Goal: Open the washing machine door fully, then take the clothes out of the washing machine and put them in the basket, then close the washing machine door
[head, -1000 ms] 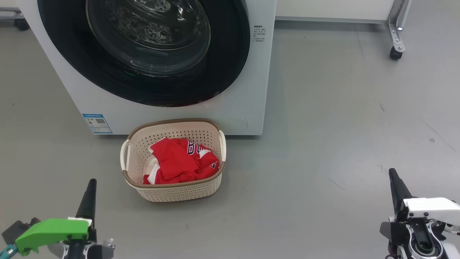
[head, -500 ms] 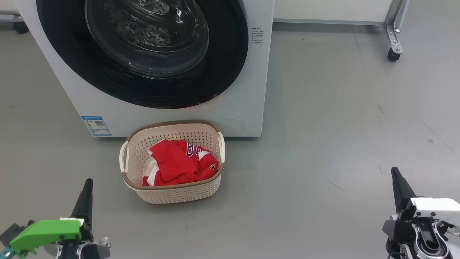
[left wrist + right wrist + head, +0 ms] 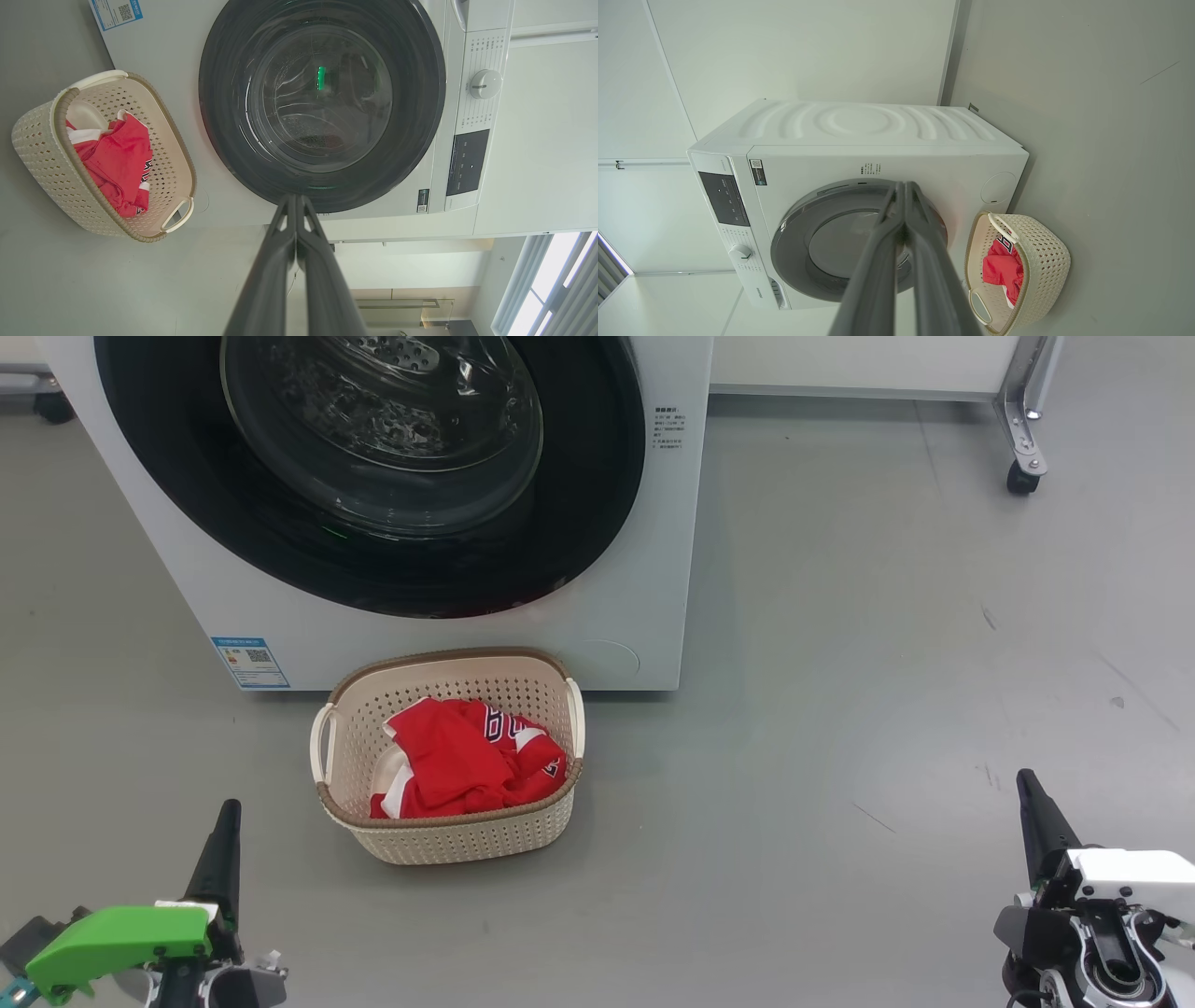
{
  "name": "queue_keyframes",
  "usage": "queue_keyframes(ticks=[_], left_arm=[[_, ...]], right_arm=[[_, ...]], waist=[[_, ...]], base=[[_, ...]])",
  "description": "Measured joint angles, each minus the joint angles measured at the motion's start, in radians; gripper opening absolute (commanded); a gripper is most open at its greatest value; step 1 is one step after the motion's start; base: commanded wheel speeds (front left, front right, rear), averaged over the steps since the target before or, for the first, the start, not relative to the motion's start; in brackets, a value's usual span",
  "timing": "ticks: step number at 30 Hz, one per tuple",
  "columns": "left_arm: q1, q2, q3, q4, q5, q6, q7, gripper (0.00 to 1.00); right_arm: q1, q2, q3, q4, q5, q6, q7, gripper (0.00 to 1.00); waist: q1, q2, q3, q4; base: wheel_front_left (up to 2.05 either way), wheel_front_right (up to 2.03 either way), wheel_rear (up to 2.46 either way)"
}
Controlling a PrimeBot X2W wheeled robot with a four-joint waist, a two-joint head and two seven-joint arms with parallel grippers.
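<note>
Nearest: L gripper (image 3: 227, 810) & R gripper (image 3: 1028, 786) hang low over the floor (image 3: 840, 709), each w/ fingers pressed together, holding nothing. Just beyond, the basket (image 3: 448, 656) sits right in front of the washing machine (image 3: 653, 579), w/ the clothes (image 3: 457, 765) bunched inside. Behind it, the washing machine door (image 3: 588, 476) looks flush w/ the front. Prob. all but done. If a latch check is needed, press the black rim w/ closed tips, not the glass, keeping clear of the basket.
</note>
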Motion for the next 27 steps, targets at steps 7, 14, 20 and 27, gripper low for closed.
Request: queue_keyframes(ticks=[7,14,20,27], left_arm=[[0.000,0.000,0.000,0.000,0.000,0.000,0.000,0.00],[0.000,0.000,0.001,0.000,0.000,0.000,0.000,0.00],[0.000,0.000,0.001,0.000,0.000,0.000,0.000,0.00],[0.000,0.000,0.002,-0.001,0.000,0.000,0.001,0.00]], right_arm=[[0.000,0.000,-0.001,0.000,0.000,0.000,0.000,0.00],[0.000,0.000,-0.001,0.000,0.000,0.000,0.000,0.00],[0.000,0.000,-0.001,0.000,0.000,0.000,0.000,0.00],[0.000,0.000,-0.002,0.000,0.000,0.000,0.000,0.00]], waist=[[0.0000,0.0000,0.000,0.000],[0.0000,0.0000,0.000,0.000],[0.0000,0.0000,0.000,0.000],[0.0000,0.0000,0.000,0.000]], base=[[0.00,0.00,0.00],[0.00,0.00,0.00],[0.00,0.00,0.00],[0.00,0.00,0.00]])
